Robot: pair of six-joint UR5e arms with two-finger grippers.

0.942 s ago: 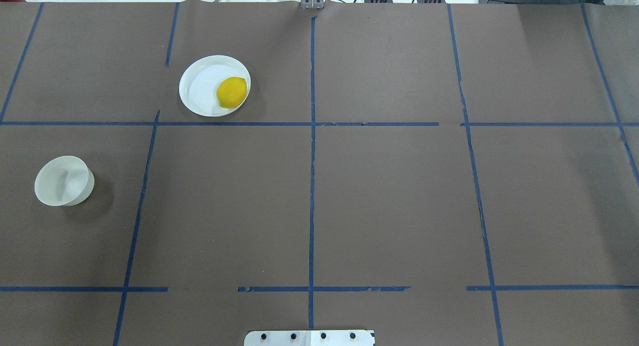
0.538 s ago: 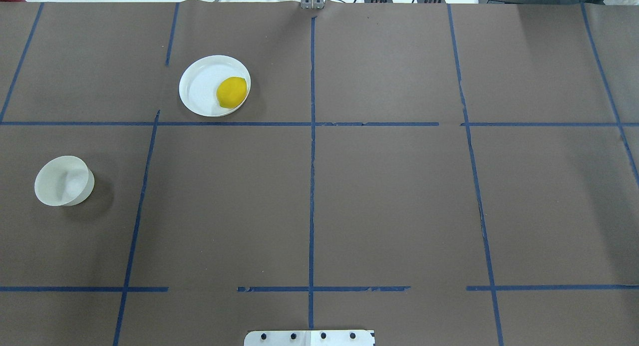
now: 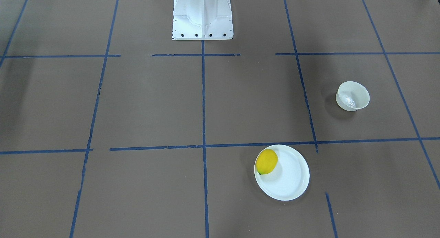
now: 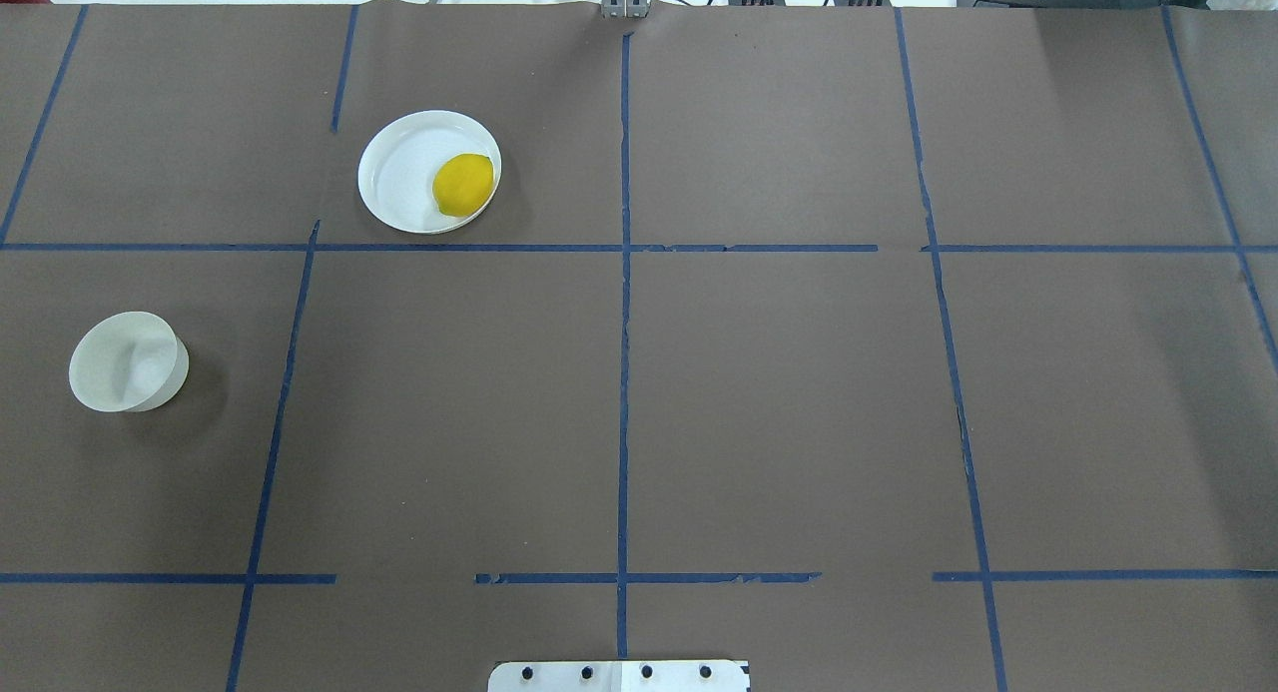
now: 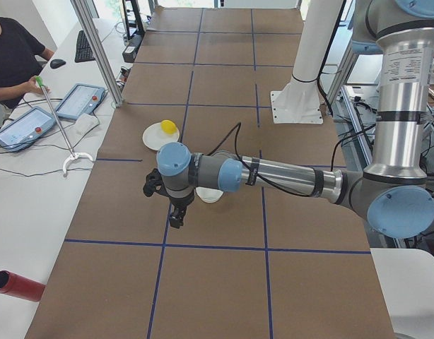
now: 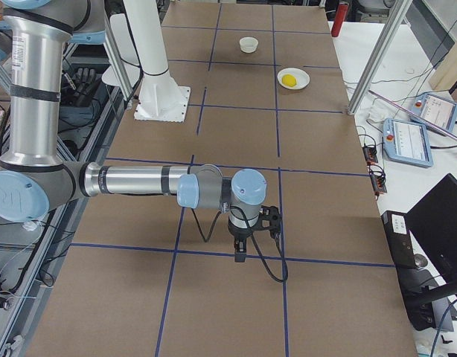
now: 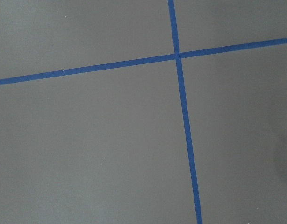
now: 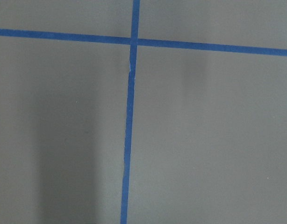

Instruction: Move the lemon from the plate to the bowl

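The yellow lemon [image 4: 463, 184] lies on the right side of the flat white plate [image 4: 399, 173] at the table's far left-centre; it also shows in the front view [image 3: 267, 161] on the plate [image 3: 290, 179]. The small deep white bowl [image 4: 128, 361] stands empty at the left edge, also in the front view [image 3: 352, 95]. Neither gripper shows in the overhead or front views. In the left side view my left gripper [image 5: 176, 215] hangs over the table near the bowl [image 5: 210, 196]. In the right side view my right gripper [image 6: 240, 253] hangs far from the plate [image 6: 299, 83]. I cannot tell whether either is open.
The robot's white base [image 3: 202, 14] stands at the table's near edge. Blue tape lines cross the brown table cover. An operator with tablets [image 5: 77, 100] sits beside the table's long side. A red cylinder [image 5: 12, 284] lies at the left end.
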